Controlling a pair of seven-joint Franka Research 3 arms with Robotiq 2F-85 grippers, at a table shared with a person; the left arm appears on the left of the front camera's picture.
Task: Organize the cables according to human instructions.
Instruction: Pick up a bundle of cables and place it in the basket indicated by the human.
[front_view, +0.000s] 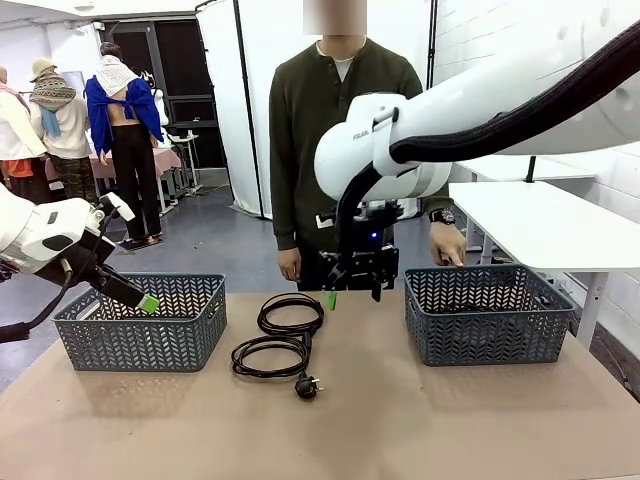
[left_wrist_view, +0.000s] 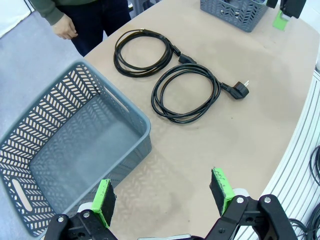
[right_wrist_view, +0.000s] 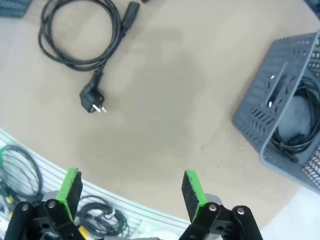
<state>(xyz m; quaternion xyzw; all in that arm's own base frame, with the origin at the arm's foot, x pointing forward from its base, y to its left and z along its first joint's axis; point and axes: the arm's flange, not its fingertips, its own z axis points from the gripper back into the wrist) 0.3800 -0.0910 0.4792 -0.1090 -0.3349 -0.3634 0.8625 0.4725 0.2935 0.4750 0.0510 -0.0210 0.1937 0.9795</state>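
Two of the cables lie coiled on the brown worktop, between the two baskets. The farther coil sits nearer the person, and the closer coil lies just beside it, toward the robot. The two loops almost touch. The closer coil's black plug trails off it onto bare worktop, its pins pointing away from the coil. More black cord lies bundled inside the right grey basket, against one wall; how many cables are in it I cannot tell.

The right end effector hangs above the worktop between the farther coil and the right basket. Its green pads are spread wide and nothing is between them. The left end effector hovers by the near corner of the left grey basket — it too is wide, gripping nothing.

The human stands at the far edge in a dark olive shirt. One hand is lowered to the far rim of the right basket, a finger pointing down at it, and the other hand hangs loose at the side.
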